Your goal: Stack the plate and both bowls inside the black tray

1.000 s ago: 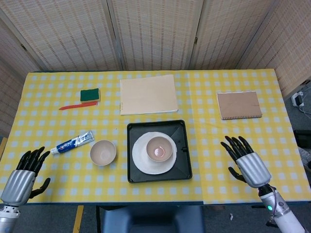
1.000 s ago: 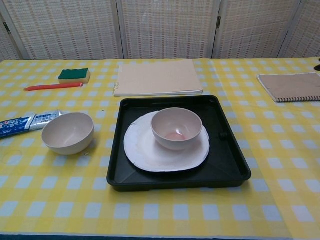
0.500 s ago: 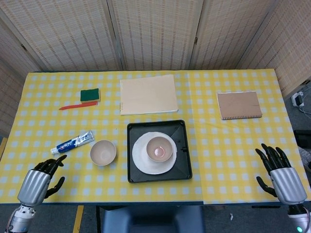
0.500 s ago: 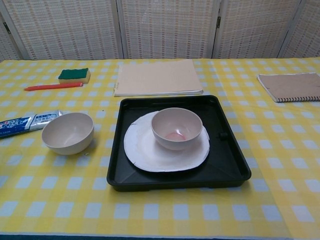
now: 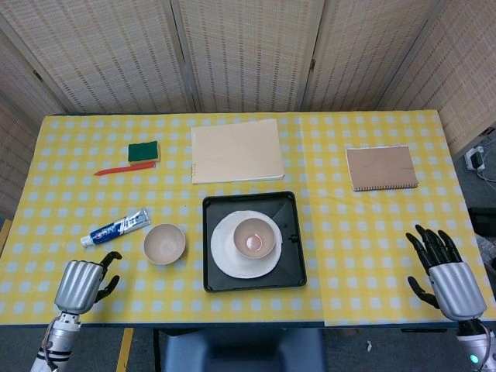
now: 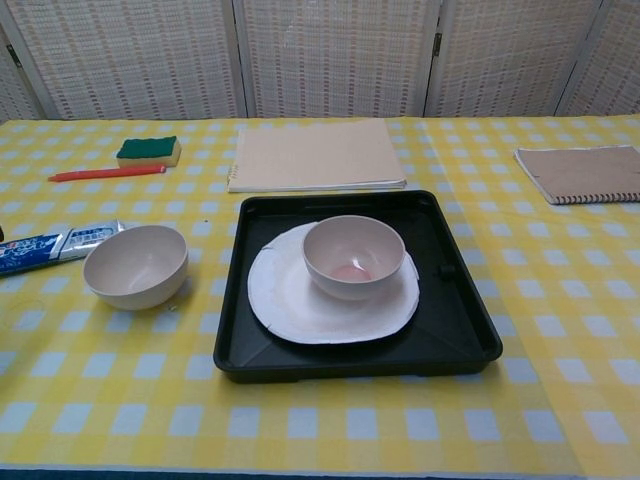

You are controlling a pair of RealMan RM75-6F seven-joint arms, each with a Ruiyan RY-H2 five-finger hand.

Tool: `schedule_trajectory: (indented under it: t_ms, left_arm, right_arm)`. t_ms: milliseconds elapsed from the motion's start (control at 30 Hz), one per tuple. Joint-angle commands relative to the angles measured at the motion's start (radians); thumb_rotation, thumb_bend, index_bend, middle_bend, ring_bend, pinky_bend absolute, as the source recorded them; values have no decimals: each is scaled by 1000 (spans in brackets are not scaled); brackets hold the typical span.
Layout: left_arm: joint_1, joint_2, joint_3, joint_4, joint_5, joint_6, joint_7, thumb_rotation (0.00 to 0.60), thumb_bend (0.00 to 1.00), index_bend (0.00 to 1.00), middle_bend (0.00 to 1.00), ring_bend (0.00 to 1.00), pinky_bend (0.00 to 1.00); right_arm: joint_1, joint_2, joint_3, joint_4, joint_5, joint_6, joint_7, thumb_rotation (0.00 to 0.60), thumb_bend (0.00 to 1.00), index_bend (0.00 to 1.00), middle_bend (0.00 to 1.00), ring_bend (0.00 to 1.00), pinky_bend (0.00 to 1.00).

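Over the last second my right hand [image 5: 448, 273] has pulled back from the black tray [image 5: 291, 267] toward the table's right edge, and my left hand [image 5: 84, 280] has been creeping inward, toward the bowl that is sitting outside the tray. I am reading that as the right side finishing its part and the left side lining up for the last piece.

The white plate [image 5: 232, 260] is lying inside the tray, and one pink bowl [image 5: 254, 237] is sitting on it, so two of the three things are already stacked. The second bowl [image 5: 164, 243] is resting on the checked cloth just left of the tray, upright and untouched.

My left hand is hovering well left of the tray, nearer me than the loose bowl, fingers curling inward and holding nothing. My right hand is hanging well right of the tray, fingers spread and upright, also holding nothing. The chest view is showing neither hand.
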Motion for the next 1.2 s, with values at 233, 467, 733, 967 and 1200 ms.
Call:
schedule_trajectory:
  t_ms: [233,467,733,967,1200]
  left_arm:
    - [-59,-40,-13,-43,-94,-122,13,600,332,457,1000,997,1000]
    - [-85,-102,-28,2,-101,-120,16,600,330,452,1000,998,1000]
    - [-120,-154,-32,36,-128,-165,24,600,334,459,1000,1000,1000]
    - [-157,-198,-39,91,-145,-204,2,600,336,476,1000,1000,1000]
    - [-183,-234,-57,143,-171,-220,-18,600,384,501,1000,1000,1000]
  right_arm:
    - [2,-5,16,12,8,-40,4,600,366,0,0,0,0]
    - [5,-10,22,15,9,-68,3,600,365,0,0,0,0]
    - [2,-12,29,17,4,-78,2,600,365,0,0,0,0]
    - [2,-15,40,22,16,-95,2,600,365,0,0,0,0]
    - [-5,-9,49,18,17,-85,6,600,365,0,0,0,0]
